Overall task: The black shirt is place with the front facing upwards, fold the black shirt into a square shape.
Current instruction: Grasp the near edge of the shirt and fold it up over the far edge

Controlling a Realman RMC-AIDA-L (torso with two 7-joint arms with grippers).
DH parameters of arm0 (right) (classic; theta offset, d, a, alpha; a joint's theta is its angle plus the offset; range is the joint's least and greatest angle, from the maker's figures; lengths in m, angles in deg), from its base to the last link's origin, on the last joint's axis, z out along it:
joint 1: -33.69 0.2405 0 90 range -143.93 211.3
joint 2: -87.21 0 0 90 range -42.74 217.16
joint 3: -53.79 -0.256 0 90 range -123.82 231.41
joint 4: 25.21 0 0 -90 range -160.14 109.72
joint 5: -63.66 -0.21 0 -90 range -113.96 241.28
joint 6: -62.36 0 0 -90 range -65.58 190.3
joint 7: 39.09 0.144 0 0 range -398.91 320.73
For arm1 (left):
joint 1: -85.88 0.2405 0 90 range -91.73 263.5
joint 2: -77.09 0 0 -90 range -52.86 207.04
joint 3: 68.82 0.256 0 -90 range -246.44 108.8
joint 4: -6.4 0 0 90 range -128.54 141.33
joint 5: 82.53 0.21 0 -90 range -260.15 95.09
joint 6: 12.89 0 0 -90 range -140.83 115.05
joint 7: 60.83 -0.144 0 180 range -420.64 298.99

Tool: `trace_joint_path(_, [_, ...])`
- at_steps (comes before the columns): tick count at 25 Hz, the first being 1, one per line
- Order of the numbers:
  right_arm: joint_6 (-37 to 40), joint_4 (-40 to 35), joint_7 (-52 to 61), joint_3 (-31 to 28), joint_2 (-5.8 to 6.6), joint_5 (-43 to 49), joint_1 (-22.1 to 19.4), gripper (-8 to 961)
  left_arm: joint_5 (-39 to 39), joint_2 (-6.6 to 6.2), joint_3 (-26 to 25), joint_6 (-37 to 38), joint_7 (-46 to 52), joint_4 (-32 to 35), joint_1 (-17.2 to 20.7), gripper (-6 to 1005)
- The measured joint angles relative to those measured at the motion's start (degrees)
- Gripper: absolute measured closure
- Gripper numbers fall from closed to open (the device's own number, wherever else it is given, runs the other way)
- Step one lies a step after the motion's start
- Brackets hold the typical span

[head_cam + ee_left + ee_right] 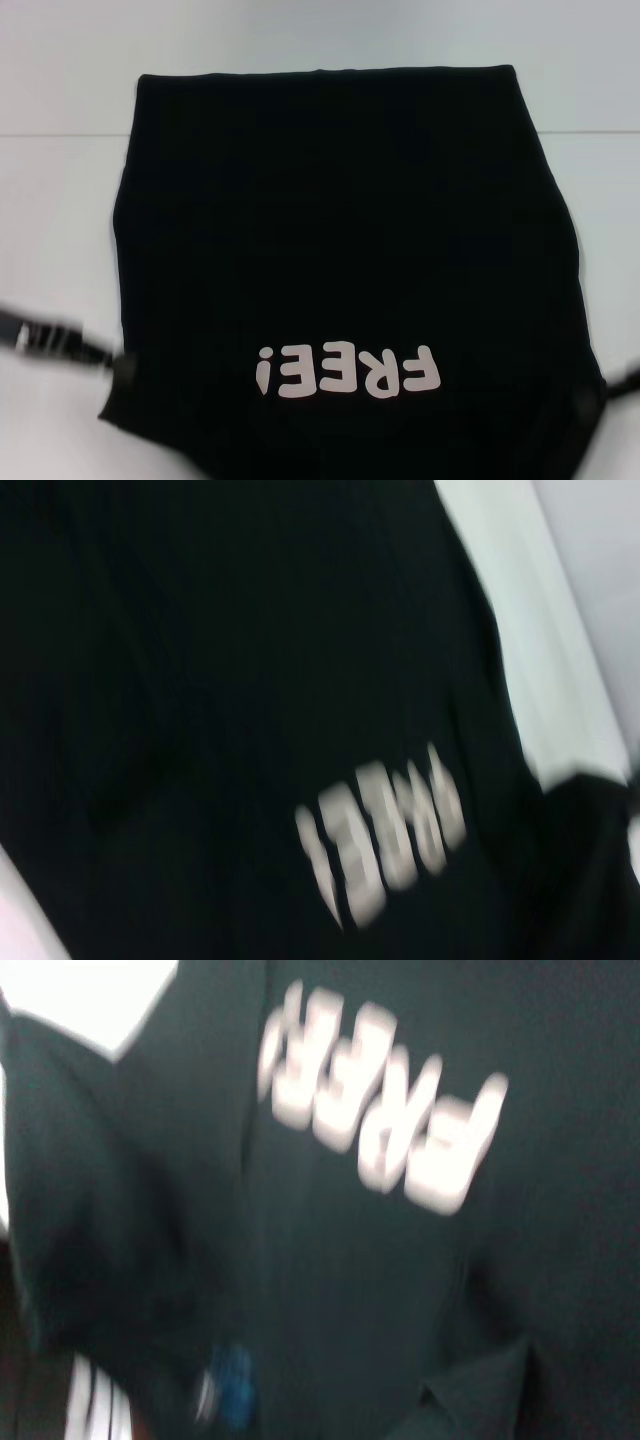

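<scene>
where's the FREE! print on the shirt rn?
In the head view the white FREE! lettering sits upside down on the near part of the black shirt, about centred, between the left gripper at the near-left edge and the right gripper at the near-right.

The black shirt (340,230) is plain black all over, with no stripes or checks. Its only pattern is the white "FREE!" lettering (348,372), block capitals at about 6 o'clock on the cloth in the head view, where they read upside down. The same white letters (380,842) show against black in the left wrist view and again (385,1110) in the right wrist view. A small blue neck label (232,1400) stands out on the black cloth in the right wrist view. The surface (60,200) around the shirt is plain white. The left hand (122,366), at about 8 o'clock, is black.
</scene>
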Motion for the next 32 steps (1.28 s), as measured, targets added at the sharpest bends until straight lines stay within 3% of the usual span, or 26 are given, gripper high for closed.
trace_joint_path(3, [-6.97,0.02,2.37,-7.03,1.67,-5.77,-0.36,824,-0.25,-0.38,-5.04,-9.25,5.73,-0.19,-1.77,865])
trace_joint_path(7, [-18.57,0.84,3.65,-11.06,1.84,-14.44,-2.15,809,-1.42,0.09,-9.90,-20.74,7.77,-0.21,-2.96,861])
trace_joint_path(9, [-22.97,2.06,2.32,-11.47,1.16,-19.20,-3.26,802,-3.50,1.05,-10.79,-25.90,7.54,-0.26,-2.77,859])
trace_joint_path(12, [-28.41,4.15,-1.86,-11.48,-0.75,-25.30,-4.54,791,-7.68,3.48,-10.93,-32.02,6.02,-0.03,-1.51,857])
trace_joint_path(16, [-37.23,5.40,-7.71,-10.94,-4.06,-29.27,-4.71,776,-13.49,6.00,-10.47,-38.68,3.20,-0.35,-0.09,853])
trace_joint_path(23, [-43.37,7.81,-10.05,-7.92,-4.80,-29.25,-2.43,750,-14.42,7.64,-8.25,-44.79,2.14,-0.39,-1.28,846])
trace_joint_path(25, [-47.93,8.77,-10.06,-5.62,-5.56,-29.25,-1.53,743,-14.44,8.27,-7.29,-46.81,2.13,-0.39,-1.52,844])
trace_joint_path(32, [-52.67,9.14,-10.77,-3.93,-7.18,-29.40,-0.83,717,-14.51,12.09,-5.22,-54.93,-0.08,-0.29,-2.41,838])
